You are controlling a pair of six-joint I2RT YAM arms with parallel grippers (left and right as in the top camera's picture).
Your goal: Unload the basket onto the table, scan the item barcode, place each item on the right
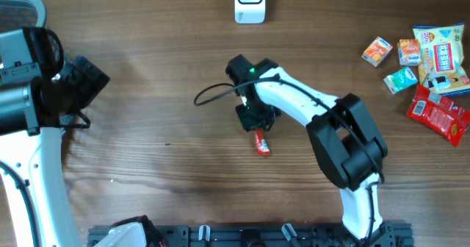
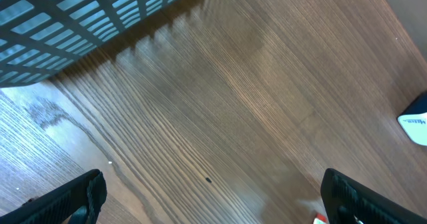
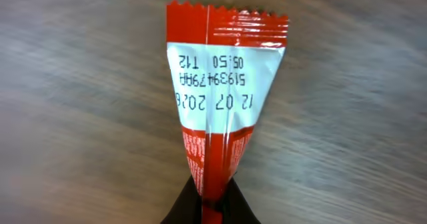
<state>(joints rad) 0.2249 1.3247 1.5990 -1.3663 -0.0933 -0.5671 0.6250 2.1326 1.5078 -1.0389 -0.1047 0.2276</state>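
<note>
The item is a small red and white snack packet (image 3: 223,84) with a date code printed on its white panel; no barcode shows. In the overhead view the packet (image 1: 262,143) lies mid-table, sticking out toward the front from my right gripper (image 1: 257,124). My right gripper (image 3: 210,196) is shut on the packet's middle, its black fingers (image 3: 183,207) pinching the red seam. My left gripper (image 2: 213,201) hangs open over bare wood at the far left (image 1: 88,81), holding nothing. A white scanner (image 1: 250,2) stands at the back centre.
Several loose snack packets (image 1: 433,63) lie at the back right. A blue mesh basket (image 2: 80,24) sits at the far left, behind my left gripper. A black rail (image 1: 294,236) runs along the table's front edge.
</note>
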